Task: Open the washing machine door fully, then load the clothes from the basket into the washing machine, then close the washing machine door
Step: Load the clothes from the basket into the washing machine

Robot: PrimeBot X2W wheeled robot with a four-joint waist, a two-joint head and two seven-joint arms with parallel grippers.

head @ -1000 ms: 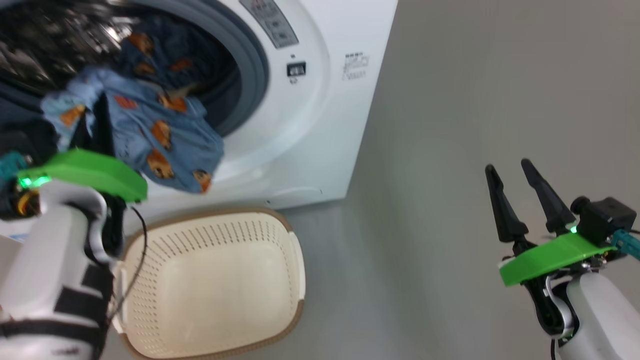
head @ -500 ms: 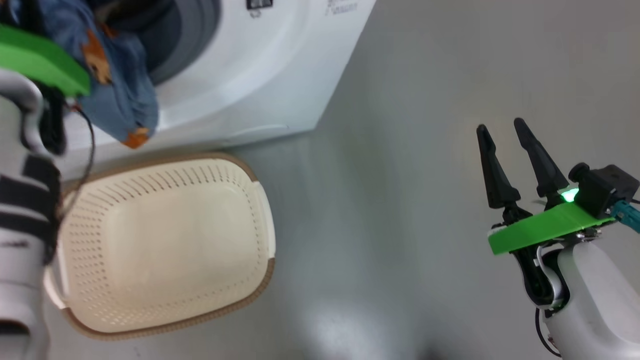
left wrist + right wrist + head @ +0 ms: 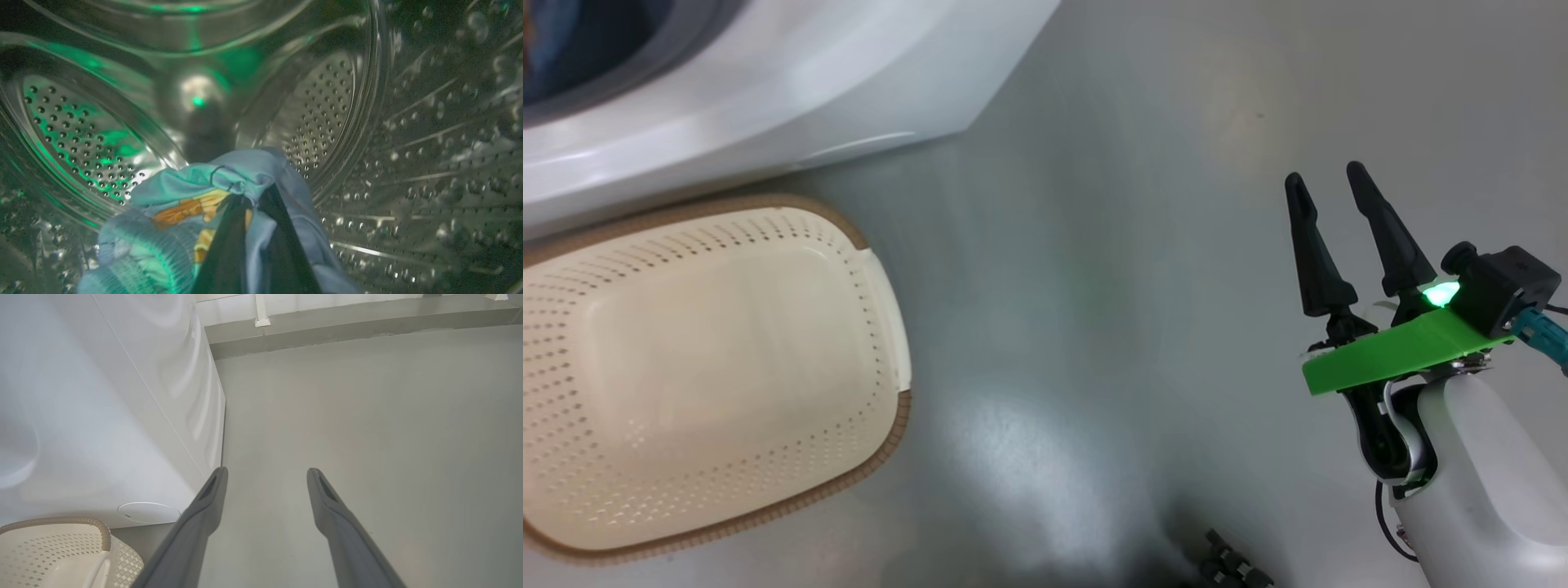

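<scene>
1. Your left gripper (image 3: pixel 251 200) is inside the steel drum (image 3: pixel 81 122). Its 2 fingers are clamped together on the clothes (image 3: pixel 179 192).
2. The clothes are light blue fabric with an orange print, bunched around and below the fingertips. They sit low in the drum, in front of its perforated back wall. I cannot tell whether they touch the drum.
3. Your right gripper (image 3: pixel 1325 174) hovers over the grey floor (image 3: pixel 1094 286), well apart from the basket (image 3: pixel 894 441). Its 2 fingers are spread wide, with bare floor showing between them.
4. The basket stands on the floor just in front of the washer (image 3: pixel 768 90), near its right corner. The basket's cream perforated inside is in plain sight.
5. A small dark ribbed part (image 3: pixel 1225 563) shows at the bottom edge of the head view. I cannot identify it.
</scene>
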